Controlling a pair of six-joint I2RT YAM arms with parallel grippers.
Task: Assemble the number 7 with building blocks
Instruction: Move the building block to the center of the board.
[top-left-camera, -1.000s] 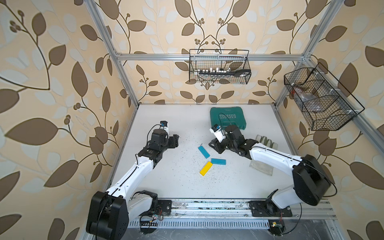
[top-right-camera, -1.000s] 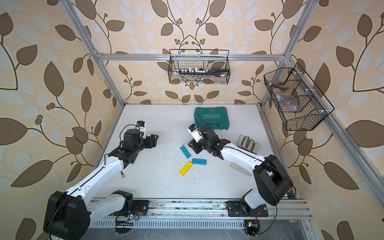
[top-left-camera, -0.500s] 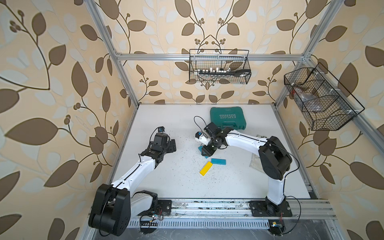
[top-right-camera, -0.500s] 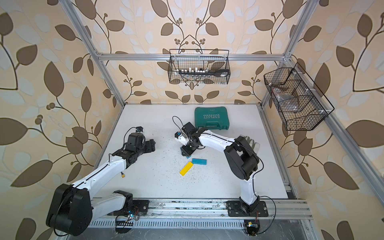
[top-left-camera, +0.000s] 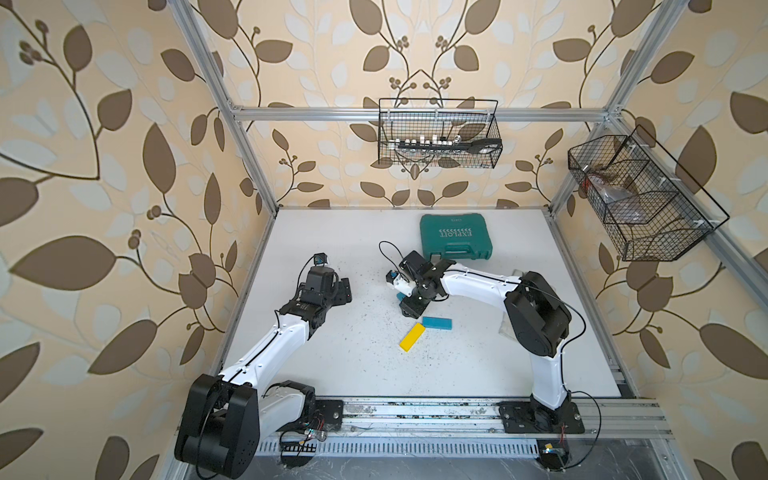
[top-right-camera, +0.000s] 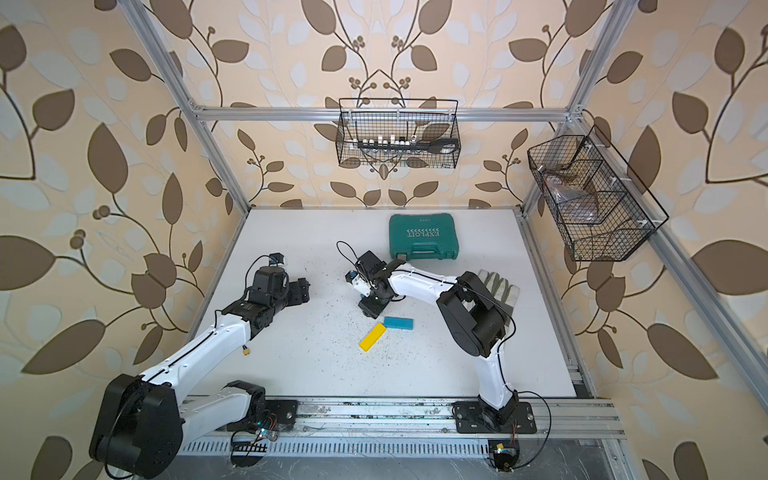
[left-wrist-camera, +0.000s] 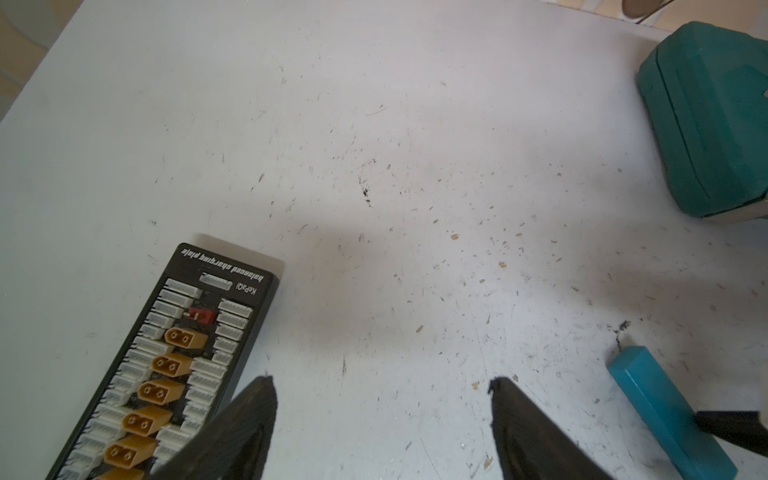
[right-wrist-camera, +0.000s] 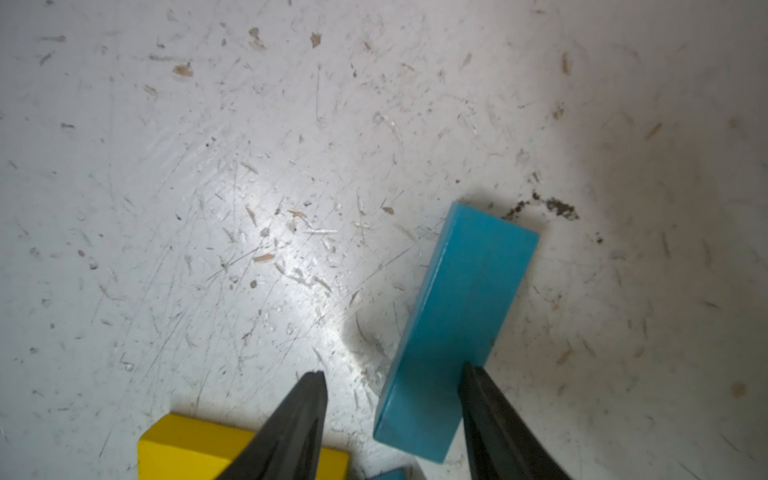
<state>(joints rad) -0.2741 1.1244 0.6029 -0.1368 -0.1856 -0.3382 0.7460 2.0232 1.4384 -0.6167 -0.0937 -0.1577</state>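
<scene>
Three building blocks lie mid-table. The yellow block (top-left-camera: 412, 337) (top-right-camera: 372, 337) and a teal block (top-left-camera: 436, 323) (top-right-camera: 398, 323) lie near each other. The other teal block (right-wrist-camera: 453, 324) lies flat under my right gripper (right-wrist-camera: 392, 372) (top-left-camera: 407, 309), and only a sliver of it shows in both top views. That gripper is open. One finger overlaps the block's edge, and the other stands apart from it over the yellow block's end (right-wrist-camera: 187, 449). My left gripper (left-wrist-camera: 381, 379) (top-left-camera: 343, 291) is open over bare table, holding nothing.
A dark-green tool case (top-left-camera: 455, 235) (left-wrist-camera: 715, 124) sits behind the blocks. A black charging board (left-wrist-camera: 166, 365) lies beside my left fingers. Gloves (top-right-camera: 498, 286) lie at the right. Wire baskets (top-left-camera: 438, 133) (top-left-camera: 640, 195) hang on the walls.
My right gripper swung left and down over the far teal block and opened its jaws. My left gripper opened too and drew back a little.
</scene>
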